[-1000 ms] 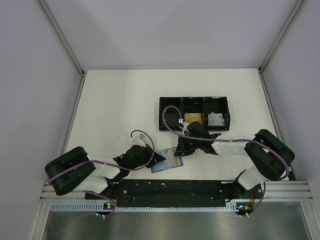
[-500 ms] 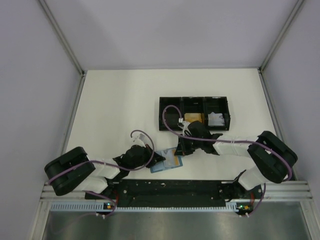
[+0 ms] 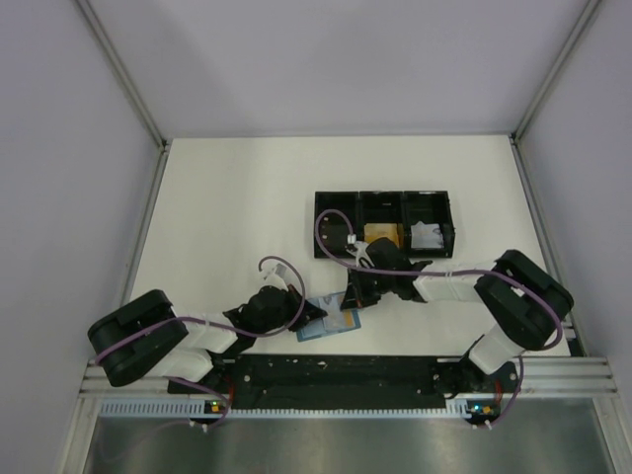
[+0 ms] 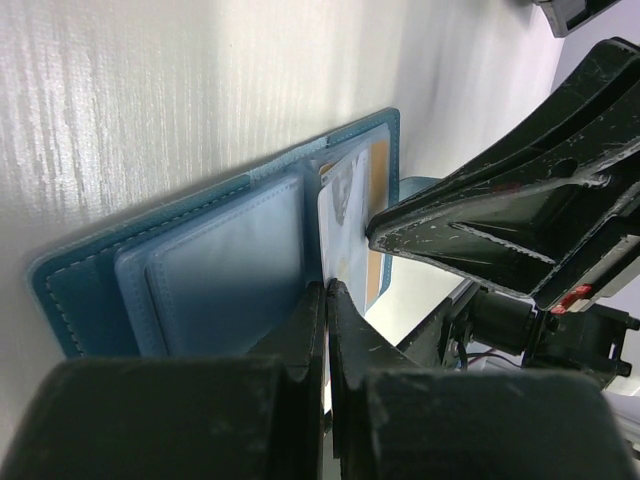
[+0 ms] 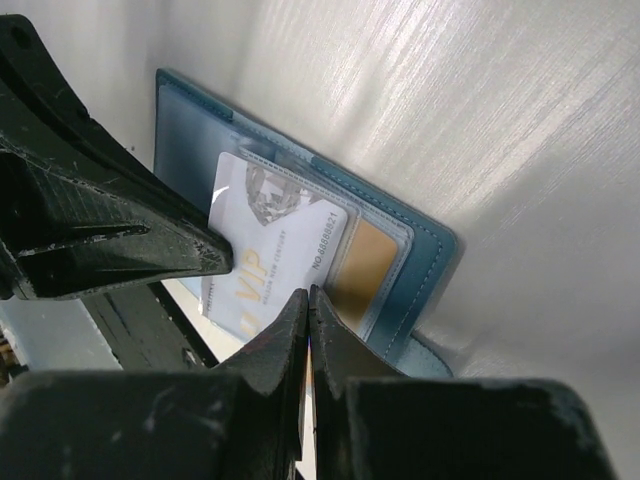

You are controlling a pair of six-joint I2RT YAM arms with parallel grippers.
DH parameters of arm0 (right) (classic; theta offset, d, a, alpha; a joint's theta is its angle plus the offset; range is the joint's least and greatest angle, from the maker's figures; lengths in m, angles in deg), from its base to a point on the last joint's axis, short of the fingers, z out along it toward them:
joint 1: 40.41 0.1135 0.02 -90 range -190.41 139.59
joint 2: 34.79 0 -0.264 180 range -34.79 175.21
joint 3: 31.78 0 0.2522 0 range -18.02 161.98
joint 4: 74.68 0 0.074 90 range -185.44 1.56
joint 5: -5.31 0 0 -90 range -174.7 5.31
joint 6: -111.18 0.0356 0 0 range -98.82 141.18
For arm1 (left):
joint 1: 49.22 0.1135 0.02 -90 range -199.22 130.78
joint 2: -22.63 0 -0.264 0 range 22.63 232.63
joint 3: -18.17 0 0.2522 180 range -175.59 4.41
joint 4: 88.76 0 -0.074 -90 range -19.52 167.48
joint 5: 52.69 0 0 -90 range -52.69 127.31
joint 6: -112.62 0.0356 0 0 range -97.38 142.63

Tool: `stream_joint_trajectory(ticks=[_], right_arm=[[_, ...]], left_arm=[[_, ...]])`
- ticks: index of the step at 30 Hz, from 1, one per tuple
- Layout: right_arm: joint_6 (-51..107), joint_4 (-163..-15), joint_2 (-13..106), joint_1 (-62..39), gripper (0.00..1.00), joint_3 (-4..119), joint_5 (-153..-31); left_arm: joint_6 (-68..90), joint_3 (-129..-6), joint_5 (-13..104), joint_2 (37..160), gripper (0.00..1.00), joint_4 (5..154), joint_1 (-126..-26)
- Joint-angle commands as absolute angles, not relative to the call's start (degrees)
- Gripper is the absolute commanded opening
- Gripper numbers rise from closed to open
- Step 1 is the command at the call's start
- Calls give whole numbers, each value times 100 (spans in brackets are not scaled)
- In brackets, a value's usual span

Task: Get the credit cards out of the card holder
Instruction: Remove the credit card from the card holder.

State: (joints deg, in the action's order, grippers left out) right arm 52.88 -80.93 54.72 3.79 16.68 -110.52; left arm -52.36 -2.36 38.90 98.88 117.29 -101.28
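Note:
The teal card holder point(image 3: 334, 321) lies open near the front edge, between both grippers. In the right wrist view a white VIP card point(image 5: 275, 250) sticks partly out of a slot of the holder point(image 5: 420, 250), over an orange-gold card point(image 5: 365, 265). My right gripper point(image 5: 308, 292) is shut on the white card's edge point(image 3: 354, 293). My left gripper point(image 4: 326, 288) is shut on the white card's edge too. Another orange-gold card point(image 3: 381, 233) lies in the tray. No black card shows.
The long black three-compartment tray point(image 3: 336, 225) stands just behind the right gripper, with a white paper wad point(image 3: 427, 235) in its right compartment. The black base rail point(image 3: 346, 380) runs along the front edge, close in front of the holder. White walls enclose the table.
My right wrist and forearm have shifted a little to the left, toward the holder. The left arm and the holder have stayed put.

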Motion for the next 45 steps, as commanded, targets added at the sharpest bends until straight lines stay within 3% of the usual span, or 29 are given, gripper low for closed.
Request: stream_joint_trajectory(ticks=[1,15,38,45], right_arm=[[5238,-8316,5687,415,0,1986,-11115],[4948,-9389,6039,415,0,2162,-10447],[4948,-9354,6224,415,0,2154,-10377],[4904,-8723,5628,415,0,2022,-10806]], left_arm=[[-5076,-271,3802,9857,0,11483,-10134],[-5287,-52,3591,9699,0,11500,-10126],[-5516,625,3090,8206,0,10297,-10090],[-5200,520,2896,7931,0,10129,-10082]])
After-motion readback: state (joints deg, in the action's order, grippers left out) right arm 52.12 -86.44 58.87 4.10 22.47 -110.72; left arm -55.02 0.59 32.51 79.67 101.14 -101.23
